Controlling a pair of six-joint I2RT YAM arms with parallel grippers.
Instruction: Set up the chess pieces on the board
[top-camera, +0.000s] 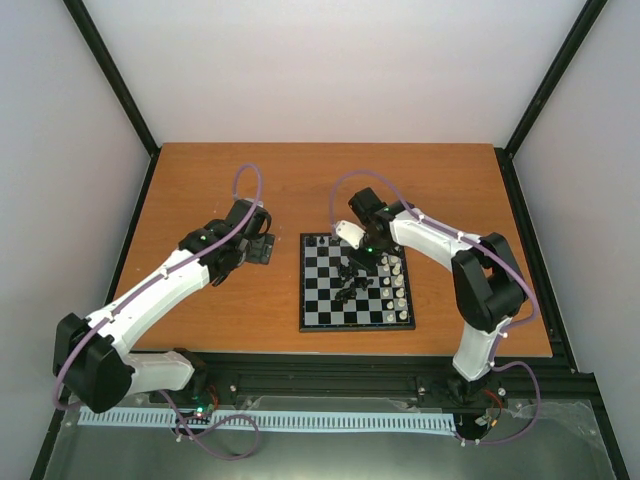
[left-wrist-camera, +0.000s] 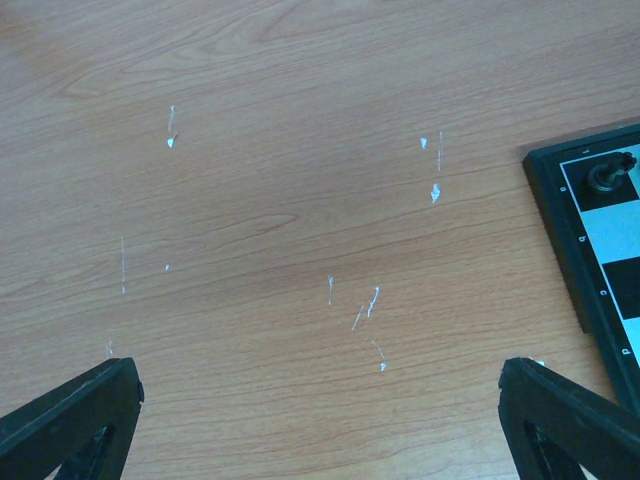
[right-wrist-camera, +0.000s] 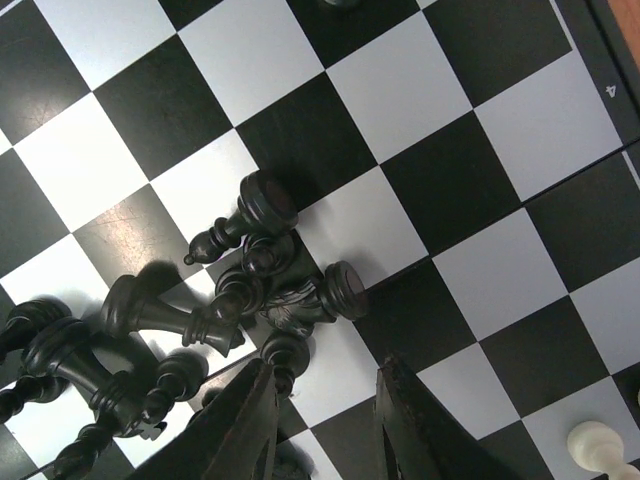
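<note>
The board (top-camera: 320, 300) lies in the middle of the table. A heap of fallen black chess pieces (top-camera: 350, 280) lies on its centre, and white pieces (top-camera: 398, 285) stand in a row along its right edge. My right gripper (top-camera: 354, 266) hovers over the heap. In the right wrist view the heap (right-wrist-camera: 260, 290) lies just ahead of my right gripper (right-wrist-camera: 325, 385), whose jaws stand slightly apart with only board between them. One white piece (right-wrist-camera: 597, 445) shows at the lower right. My left gripper (left-wrist-camera: 320, 420) is wide open over bare wood, left of the board (left-wrist-camera: 585, 260).
A single black piece (left-wrist-camera: 608, 172) stands on the board's far left corner square in the left wrist view. Small white scratches (left-wrist-camera: 370, 300) mark the wooden table (top-camera: 220, 190). Black frame rails border the table's edges (top-camera: 530, 250).
</note>
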